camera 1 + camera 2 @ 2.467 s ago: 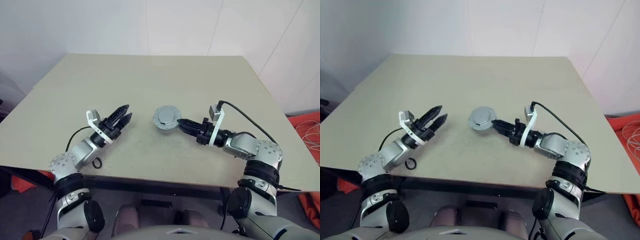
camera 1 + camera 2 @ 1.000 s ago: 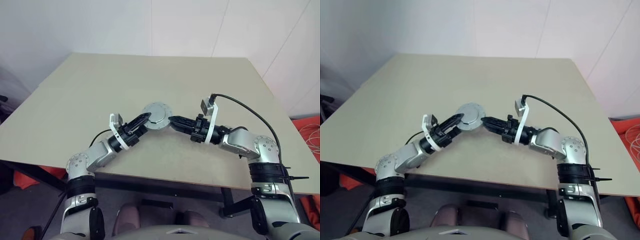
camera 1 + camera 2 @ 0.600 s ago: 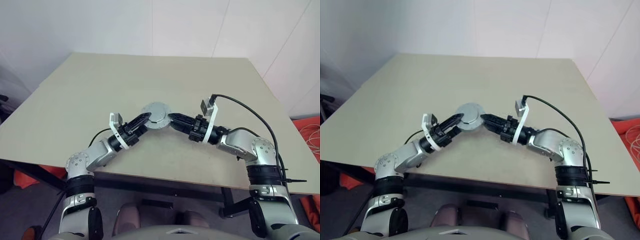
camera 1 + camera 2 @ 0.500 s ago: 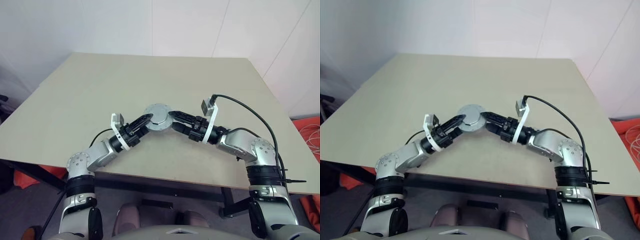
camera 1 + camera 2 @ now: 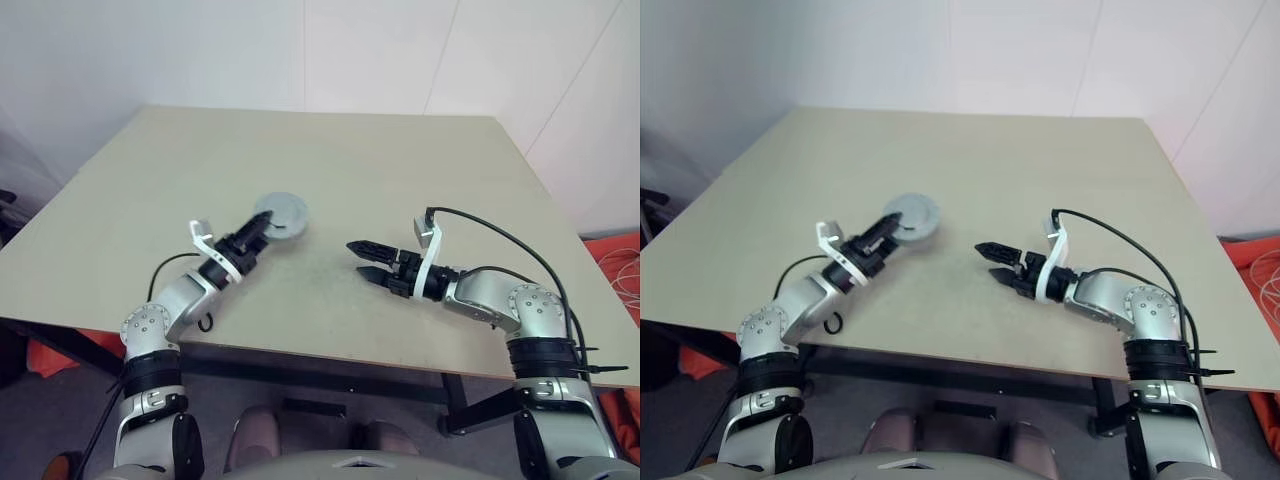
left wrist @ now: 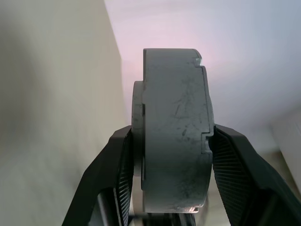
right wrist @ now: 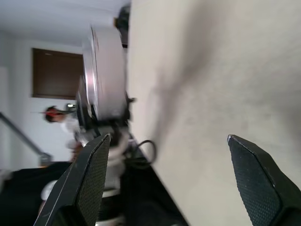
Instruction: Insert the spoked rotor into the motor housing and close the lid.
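My left gripper (image 6: 164, 181) clamps the scuffed grey round housing (image 6: 174, 127), lid closed; my right gripper (image 5: 361, 261) gapes empty above the matte table (image 5: 400, 170).

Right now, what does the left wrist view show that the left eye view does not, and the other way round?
Left wrist view: the closed motor housing edge-on, the left gripper's fingers pressing its two flat faces, and a stepped seam along its rim. Left eye view: the right gripper open and holding nothing, over the table, well apart from the housing. Both: the left gripper holding the grey housing.
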Tool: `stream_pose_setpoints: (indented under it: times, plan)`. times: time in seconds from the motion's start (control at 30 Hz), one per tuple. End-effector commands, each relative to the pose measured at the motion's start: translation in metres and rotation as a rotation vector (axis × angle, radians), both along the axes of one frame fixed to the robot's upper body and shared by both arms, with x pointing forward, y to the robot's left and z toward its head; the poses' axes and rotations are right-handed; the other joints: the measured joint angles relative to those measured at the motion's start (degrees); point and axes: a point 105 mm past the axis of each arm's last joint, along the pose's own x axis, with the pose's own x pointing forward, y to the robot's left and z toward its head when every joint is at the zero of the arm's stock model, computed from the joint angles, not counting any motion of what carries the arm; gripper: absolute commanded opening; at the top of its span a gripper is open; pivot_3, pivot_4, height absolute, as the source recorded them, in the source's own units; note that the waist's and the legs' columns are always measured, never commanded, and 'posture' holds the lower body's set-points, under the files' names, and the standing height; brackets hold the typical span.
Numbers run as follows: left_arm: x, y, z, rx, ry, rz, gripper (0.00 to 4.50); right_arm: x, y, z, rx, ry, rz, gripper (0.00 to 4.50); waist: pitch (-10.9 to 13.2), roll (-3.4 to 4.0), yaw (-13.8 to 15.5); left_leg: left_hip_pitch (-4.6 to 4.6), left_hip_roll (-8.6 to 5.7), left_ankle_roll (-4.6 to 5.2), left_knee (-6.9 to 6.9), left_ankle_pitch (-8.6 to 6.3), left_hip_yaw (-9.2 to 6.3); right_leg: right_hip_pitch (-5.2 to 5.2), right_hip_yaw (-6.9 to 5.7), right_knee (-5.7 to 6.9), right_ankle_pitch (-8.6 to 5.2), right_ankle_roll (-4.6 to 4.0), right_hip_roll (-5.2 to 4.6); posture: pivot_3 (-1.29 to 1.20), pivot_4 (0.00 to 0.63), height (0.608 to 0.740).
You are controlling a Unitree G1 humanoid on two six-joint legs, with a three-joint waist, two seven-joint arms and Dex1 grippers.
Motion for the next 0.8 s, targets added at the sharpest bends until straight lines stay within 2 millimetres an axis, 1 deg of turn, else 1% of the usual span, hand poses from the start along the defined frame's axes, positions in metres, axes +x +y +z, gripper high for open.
stream_pose_setpoints:
  times: [0.03, 0.1, 0.17, 0.27, 0.33, 0.4, 0.47, 0.5, 0.63, 0.7, 0.8]
  plan:
    - [0.013, 0.014, 0.041, -0.032, -0.103, 0.111, 2.04, -0.001, 0.010, 0.030, -0.117, -0.212, 0.117, 4.50, 0.00, -0.04, 0.00, -0.03, 0.00, 0.01, 0.03, 0.00, 0.00, 0.00, 0.00, 0.00, 0.01, 0.01, 0.00, 0.00, 0.000, 0.740]
    - [0.020, 0.020, 0.043, -0.030, -0.074, 0.168, 2.04, -0.004, 0.015, 0.040, -0.205, -0.343, 0.180, 4.50, 0.00, -0.09, 0.14, -0.05, 0.00, 0.02, 0.06, -0.01, 0.00, 0.00, -0.01, 0.00, 0.02, 0.04, 0.01, 0.00, 0.000, 0.740]
    - [0.026, 0.027, 0.043, -0.028, -0.046, 0.220, 2.04, -0.007, 0.019, 0.045, -0.311, -0.482, 0.248, 4.50, 0.00, -0.14, 0.27, -0.10, 0.00, 0.03, 0.08, -0.02, -0.04, 0.00, -0.03, 0.00, 0.03, 0.05, 0.01, 0.00, 0.000, 0.740]
    - [0.034, 0.036, 0.039, -0.031, 0.008, 0.285, 2.04, -0.009, 0.028, 0.062, -0.345, -0.706, 0.296, 4.50, 0.01, -0.48, 0.42, -0.14, 0.01, 0.06, 0.12, -0.04, -0.05, 0.00, -0.04, -0.01, 0.03, 0.05, 0.01, 0.00, 0.000, 0.740]
    - [0.036, 0.041, 0.038, -0.019, 0.017, 0.320, 2.04, -0.010, 0.031, 0.064, -0.412, -0.851, 0.324, 4.50, 0.01, -0.61, 0.47, -0.15, 0.02, 0.11, 0.13, -0.06, -0.05, 0.00, -0.04, -0.03, 0.03, 0.05, 0.01, 0.00, 0.000, 0.740]
    - [0.038, 0.048, 0.034, -0.006, 0.038, 0.353, 2.04, -0.013, 0.035, 0.066, -0.435, -0.948, 0.361, 4.50, 0.02, -0.75, 0.48, -0.13, 0.06, 0.14, 0.14, -0.08, -0.05, 0.00, -0.04, -0.03, 0.03, 0.05, 0.00, 0.00, 0.000, 0.740]
    - [0.039, 0.055, 0.028, 0.005, 0.062, 0.381, 2.04, -0.015, 0.037, 0.065, -0.435, -0.998, 0.383, 4.50, 0.04, -0.89, 0.40, -0.11, 0.07, 0.16, 0.15, -0.09, -0.05, 0.00, -0.04, -0.03, 0.03, 0.05, 0.00, 0.00, 0.000, 0.740]
    - [0.040, 0.058, 0.026, 0.001, 0.070, 0.389, 2.04, -0.015, 0.036, 0.063, -0.462, -1.023, 0.397, 4.50, 0.05, -0.92, 0.36, -0.09, 0.07, 0.16, 0.16, -0.09, -0.05, -0.01, -0.04, -0.02, 0.03, 0.05, 0.01, 0.00, 0.000, 0.740]
    - [0.040, 0.066, 0.024, -0.011, 0.080, 0.411, 2.04, -0.014, 0.037, 0.055, -0.536, -1.112, 0.424, 4.50, 0.09, -0.99, 0.20, -0.02, 0.07, 0.17, 0.22, -0.10, -0.07, -0.01, -0.04, 0.03, 0.04, 0.02, 0.01, 0.00, 0.000, 0.740]
    - [0.041, 0.071, 0.022, -0.012, 0.088, 0.427, 2.04, -0.014, 0.038, 0.052, -0.541, -1.126, 0.428, 4.50, 0.09, -1.02, 0.16, 0.00, 0.09, 0.17, 0.29, -0.10, -0.08, -0.01, -0.04, 0.08, 0.05, -0.01, 0.02, 0.00, 0.000, 0.740]
    - [0.045, 0.080, 0.013, -0.028, 0.130, 0.476, 2.04, -0.014, 0.039, 0.049, -0.537, -1.132, 0.434, 4.50, 0.09, -1.02, 0.08, 0.02, 0.08, 0.19, 0.37, -0.11, -0.08, 0.01, -0.04, 0.10, 0.09, -0.11, 0.02, 0.00, 0.000, 0.740]
